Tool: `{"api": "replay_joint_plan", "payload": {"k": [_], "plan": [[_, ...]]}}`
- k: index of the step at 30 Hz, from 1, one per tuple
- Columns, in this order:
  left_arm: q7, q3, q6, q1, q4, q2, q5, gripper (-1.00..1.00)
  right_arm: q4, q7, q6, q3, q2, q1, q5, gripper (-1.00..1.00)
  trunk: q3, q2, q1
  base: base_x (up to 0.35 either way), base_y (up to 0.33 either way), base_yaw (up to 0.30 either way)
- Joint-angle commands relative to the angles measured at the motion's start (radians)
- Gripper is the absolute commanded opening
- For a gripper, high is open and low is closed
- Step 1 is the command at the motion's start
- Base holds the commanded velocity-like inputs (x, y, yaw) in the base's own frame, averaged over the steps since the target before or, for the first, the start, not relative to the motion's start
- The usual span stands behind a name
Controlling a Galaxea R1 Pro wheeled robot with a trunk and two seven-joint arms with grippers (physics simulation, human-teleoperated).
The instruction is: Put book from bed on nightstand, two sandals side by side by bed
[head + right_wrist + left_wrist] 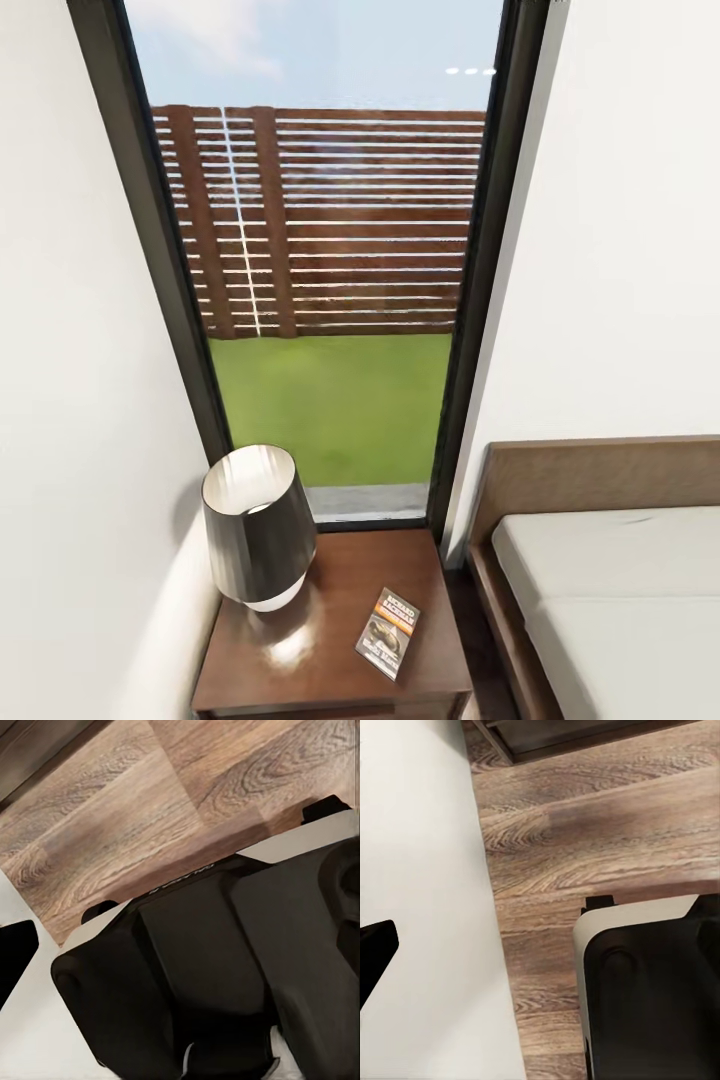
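Book lies flat on the nightstand, toward its bed-side front corner, well apart from the lamp at the far wall-side corner. I read the book step as done. The bed sits just beside the nightstand, its mattress corner bare as far as I see it. No sandals visible from the head camera.

Risks from here: the book lies close to the nightstand's bed-side edge, so a careless sweep of an arm or a turn of the base in this tight corner could knock it off. The lamp could be clipped the same way. The wall stands close on the left.

Pincers: both wrist cameras look down on the plank floor and dark robot body. I cannot tell how wide either pincer stands. Nothing visibly held.
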Motion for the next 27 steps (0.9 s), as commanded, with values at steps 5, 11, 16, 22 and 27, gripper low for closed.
{"api": "replay_joint_plan", "payload": {"k": [5,11,16,22,27], "plan": [[0.003,-0.009,-0.003,0.0,0.0,0.0,0.009,1.0,0.0,0.001,0.002,0.028,-0.006,0.02,-0.009,1.0,0.014,0.034,-0.019,0.0,0.0,0.0],[0.003,-0.009,-0.003,0.002,0.0,0.0,0.009,1.0,0.003,0.001,0.002,0.044,-0.019,0.032,-0.01,1.0,0.026,0.062,-0.034,0.0,0.0,0.0],[0.003,-0.009,-0.003,0.004,0.0,0.0,0.009,1.0,0.02,0.0,0.002,0.051,-0.028,0.037,-0.01,1.0,0.026,0.062,-0.034,0.0,0.0,0.0],[0.004,-0.009,-0.003,0.004,0.0,0.001,0.009,1.0,0.031,0.0,0.002,0.054,-0.033,0.039,-0.01,1.0,0.026,0.062,-0.034,0.0,0.0,0.0],[0.004,-0.009,-0.003,0.004,0.0,0.001,0.009,1.0,0.036,0.0,0.002,0.055,-0.036,0.04,-0.01,1.0,0.026,0.062,-0.034,0.0,0.0,0.0]]}}
